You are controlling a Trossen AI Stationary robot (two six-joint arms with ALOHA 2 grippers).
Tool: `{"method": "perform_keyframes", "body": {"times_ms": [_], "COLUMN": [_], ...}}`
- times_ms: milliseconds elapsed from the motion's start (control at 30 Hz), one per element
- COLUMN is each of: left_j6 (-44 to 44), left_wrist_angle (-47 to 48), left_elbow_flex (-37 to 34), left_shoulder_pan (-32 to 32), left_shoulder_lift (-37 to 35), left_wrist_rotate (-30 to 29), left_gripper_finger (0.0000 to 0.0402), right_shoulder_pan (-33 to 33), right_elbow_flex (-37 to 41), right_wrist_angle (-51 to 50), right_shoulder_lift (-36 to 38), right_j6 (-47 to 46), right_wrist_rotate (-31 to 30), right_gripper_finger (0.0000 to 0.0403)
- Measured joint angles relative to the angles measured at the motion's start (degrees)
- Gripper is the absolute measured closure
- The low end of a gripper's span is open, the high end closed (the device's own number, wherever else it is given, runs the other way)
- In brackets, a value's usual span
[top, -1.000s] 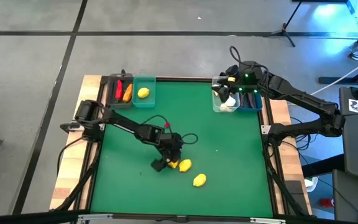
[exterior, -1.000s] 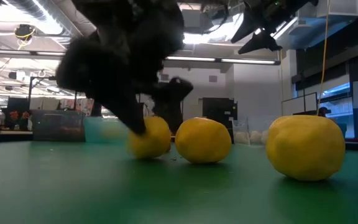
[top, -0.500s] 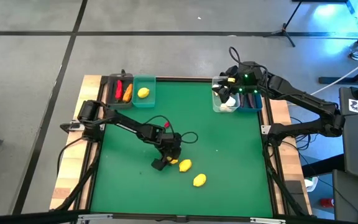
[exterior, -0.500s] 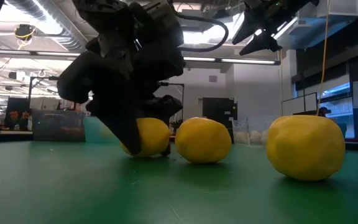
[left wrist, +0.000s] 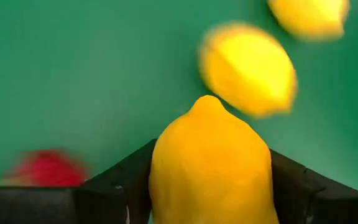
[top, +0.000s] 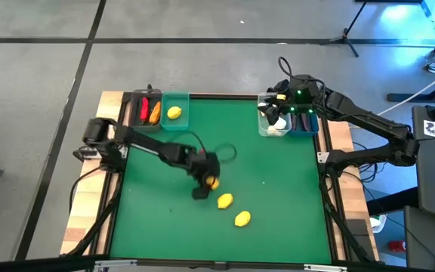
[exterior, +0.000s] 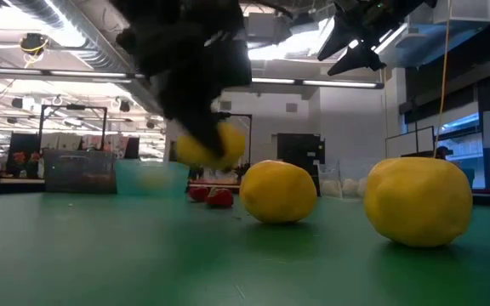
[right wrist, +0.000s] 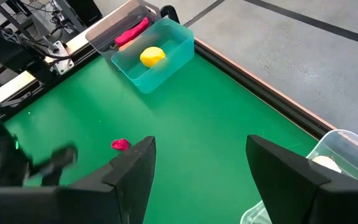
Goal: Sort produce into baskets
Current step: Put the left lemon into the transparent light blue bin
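Note:
My left gripper (top: 207,183) is shut on a yellow lemon (exterior: 211,143) above the green mat's middle. Two more lemons (top: 224,201) (top: 242,219) lie on the mat nearer the front. Two tiny red berries (exterior: 210,196) lie on the mat behind them. My right gripper (right wrist: 204,174) is open and empty, hovering over the clear bin (top: 273,127) at the far right, which holds white garlic (right wrist: 325,163). The teal bin (top: 177,112) holds one lemon. The dark bin (top: 143,112) holds a red pepper and an orange carrot. My left gripper pinches the lemon between its two fingers (left wrist: 126,183), one on each side of its body (left wrist: 166,180), with its pointed end forward. The fingers come from above, slanting down. The lemon is lifted clear of the mat.
The blue bin (top: 305,123) stands beside the clear one at the far right. The dark and teal bins stand side by side at the far left. A cable loop (top: 225,153) trails over the mat by the left arm. The mat's front right corner is bare.
My left gripper has risen from the mat and gone a little toward the far edge, taking one lemon with it. That lemon lay beside the other two and now hangs clear of the mat. The berries behind it have come into sight.

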State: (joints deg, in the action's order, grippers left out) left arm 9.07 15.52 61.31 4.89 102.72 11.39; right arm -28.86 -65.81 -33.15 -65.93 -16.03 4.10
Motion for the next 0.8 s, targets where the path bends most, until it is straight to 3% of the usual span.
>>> {"method": "perform_keyframes", "body": {"times_ms": [167, 400, 600, 800], "left_j6": [7.57, 11.75, 9.90, 4.65], "left_wrist_angle": [6.29, 13.31, 15.70, 15.77], "left_elbow_flex": [0.03, 0.03, 0.07, 0.07], "left_shoulder_pan": [-6.78, -23.07, -38.37, -46.37], "left_shoulder_lift": [-8.97, -21.66, -24.39, -20.95], "left_wrist_rotate": [-9.34, -21.74, -23.57, -22.58], "left_gripper_finger": [0.0185, 0.0178, 0.0176, 0.0176], "right_shoulder_pan": [-0.04, -0.04, -0.04, -0.04], "right_elbow_flex": [-0.01, 0.01, -0.01, -0.01], "right_wrist_angle": [0.04, 0.37, 3.58, 5.86], "right_shoulder_lift": [0.00, 0.00, 0.00, 0.00], "right_j6": [0.14, 1.37, 1.42, 2.35], "right_wrist_rotate": [0.00, -0.56, -2.01, -1.99], "right_gripper_finger": [0.0155, 0.0155, 0.0155, 0.0155]}}
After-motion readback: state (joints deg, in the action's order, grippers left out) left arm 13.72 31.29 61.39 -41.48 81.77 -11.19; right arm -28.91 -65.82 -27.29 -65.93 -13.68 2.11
